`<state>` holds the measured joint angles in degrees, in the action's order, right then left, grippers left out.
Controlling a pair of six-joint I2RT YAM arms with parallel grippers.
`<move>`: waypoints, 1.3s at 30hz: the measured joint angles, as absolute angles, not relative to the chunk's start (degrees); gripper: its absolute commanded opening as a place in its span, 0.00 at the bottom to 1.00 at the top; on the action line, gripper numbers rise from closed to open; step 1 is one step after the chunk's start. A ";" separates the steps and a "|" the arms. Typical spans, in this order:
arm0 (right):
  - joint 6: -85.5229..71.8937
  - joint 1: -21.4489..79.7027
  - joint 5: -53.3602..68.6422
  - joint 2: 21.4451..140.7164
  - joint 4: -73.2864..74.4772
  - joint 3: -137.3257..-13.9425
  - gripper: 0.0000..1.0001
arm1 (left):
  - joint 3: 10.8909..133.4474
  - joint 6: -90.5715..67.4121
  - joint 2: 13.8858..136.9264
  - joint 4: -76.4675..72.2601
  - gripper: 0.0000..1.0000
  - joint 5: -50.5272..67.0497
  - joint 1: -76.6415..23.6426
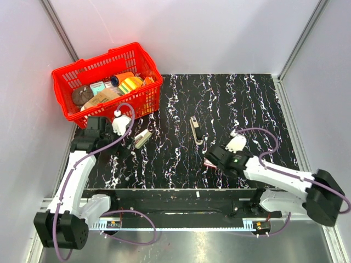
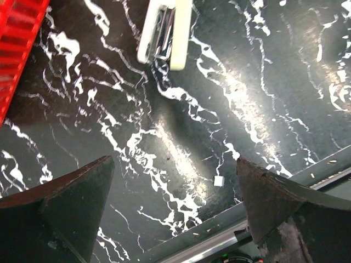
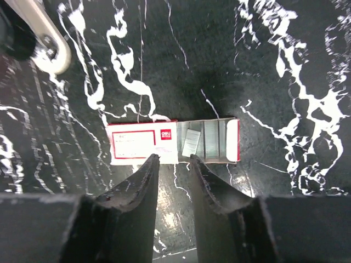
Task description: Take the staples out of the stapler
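The right tool [image 3: 171, 160] had its two fingers drawn close, with a narrow gap between them and nothing in it. Their tips sat just at the near edge of a small red-and-white box [image 3: 141, 143], whose tray [image 3: 211, 141] was slid out and showed grey strips inside. The stapler [image 1: 195, 131] lay flat on the desk [image 1: 247, 98] a little beyond that box, apart from it and touched by neither arm. The left tool [image 2: 174, 161] was spread wide and empty above the desk, pointed toward a white and chrome piece [image 2: 164, 27] that I could not identify, with the red basket [image 1: 148, 93] off to its side. The unloading looked not yet begun. To do it well, one tool would probably need to pin the stapler's base flat while the other lifted the hinged top slowly, so the slim body did not skid on the glossy desk. The staples could then go into the open tray nearby.
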<state>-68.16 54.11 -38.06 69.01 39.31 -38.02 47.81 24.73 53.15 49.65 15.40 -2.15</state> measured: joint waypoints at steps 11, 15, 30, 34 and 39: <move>-68.40 41.71 -36.21 53.67 43.31 -31.62 0.27 | 52.60 21.96 65.36 40.42 0.99 14.22 -25.69; -69.89 40.16 -34.81 55.94 44.05 -31.35 0.37 | 54.68 22.09 71.72 36.71 0.99 12.47 -31.99; -73.63 35.83 -30.72 69.06 38.33 -31.38 0.64 | 55.48 25.10 79.33 32.53 0.99 11.55 -36.60; -73.45 35.42 -30.57 70.70 36.95 -31.92 0.63 | 54.96 25.71 79.13 32.18 0.99 11.53 -36.60; -72.90 35.22 -30.52 73.03 35.18 -33.19 0.60 | 53.93 26.09 79.07 31.73 0.99 11.53 -36.60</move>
